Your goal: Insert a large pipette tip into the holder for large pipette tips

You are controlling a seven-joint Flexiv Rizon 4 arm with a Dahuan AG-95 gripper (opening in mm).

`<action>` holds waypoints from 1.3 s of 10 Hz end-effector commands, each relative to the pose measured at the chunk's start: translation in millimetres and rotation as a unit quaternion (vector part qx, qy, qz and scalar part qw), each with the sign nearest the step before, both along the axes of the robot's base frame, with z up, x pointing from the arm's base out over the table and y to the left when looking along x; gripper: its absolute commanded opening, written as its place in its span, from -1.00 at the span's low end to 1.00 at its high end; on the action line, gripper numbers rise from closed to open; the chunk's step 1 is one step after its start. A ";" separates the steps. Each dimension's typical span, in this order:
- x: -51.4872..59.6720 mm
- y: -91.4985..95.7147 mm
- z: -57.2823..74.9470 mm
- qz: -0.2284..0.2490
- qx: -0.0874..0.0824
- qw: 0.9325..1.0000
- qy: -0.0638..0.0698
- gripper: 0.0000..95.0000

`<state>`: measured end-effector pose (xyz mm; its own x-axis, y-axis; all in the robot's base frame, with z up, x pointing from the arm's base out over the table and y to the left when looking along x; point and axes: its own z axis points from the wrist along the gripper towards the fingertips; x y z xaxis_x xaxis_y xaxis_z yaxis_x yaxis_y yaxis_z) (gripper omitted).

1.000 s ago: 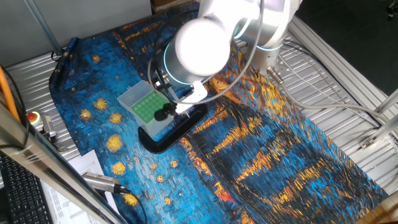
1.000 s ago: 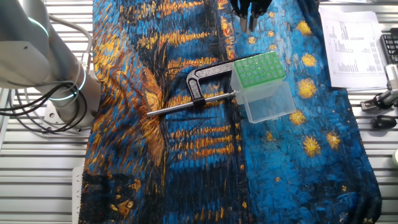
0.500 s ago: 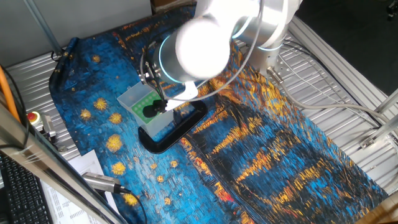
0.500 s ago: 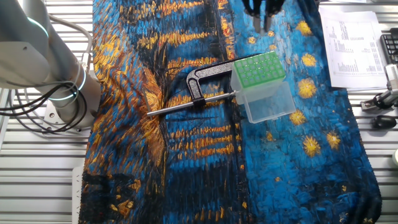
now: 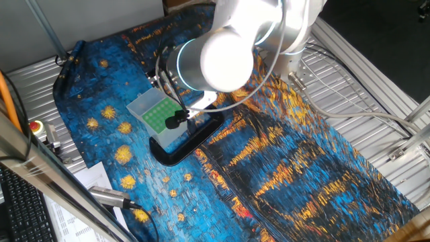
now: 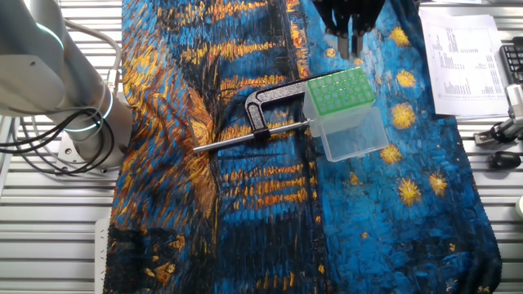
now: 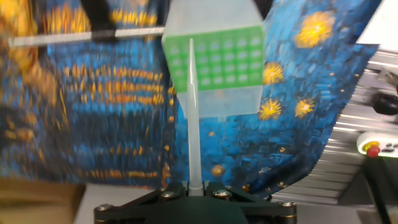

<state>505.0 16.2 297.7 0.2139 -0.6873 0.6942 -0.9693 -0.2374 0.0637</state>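
Note:
In the hand view my gripper (image 7: 195, 185) is shut on the base of the large pipette tip (image 7: 193, 112). The slender whitish tip points forward, and its end lies over the far left part of the green grid of the holder for large pipette tips (image 7: 227, 59). From the other fixed view, the gripper (image 6: 351, 42) hangs just beyond the far edge of the holder (image 6: 341, 91), apart from it. In one fixed view the arm hides the gripper, and only part of the holder (image 5: 156, 113) shows.
A black C-shaped clamp (image 6: 263, 104) with a long metal rod (image 6: 245, 137) lies against the holder's left side on the blue and orange cloth. Printed sheets (image 6: 466, 57) lie to the right. A red button (image 7: 372, 149) sits off the cloth.
The gripper with the tip has shifted sideways toward the holder and come a little higher. Holder and clamp have not moved.

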 end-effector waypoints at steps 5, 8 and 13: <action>-0.5 0.2 -0.1 -0.092 -0.022 0.995 -0.011 -1.00; 2.8 -10.3 -4.4 -0.082 -0.031 0.996 -0.013 -1.00; 15.2 -46.3 -5.6 -0.104 -0.025 0.994 -0.035 -1.00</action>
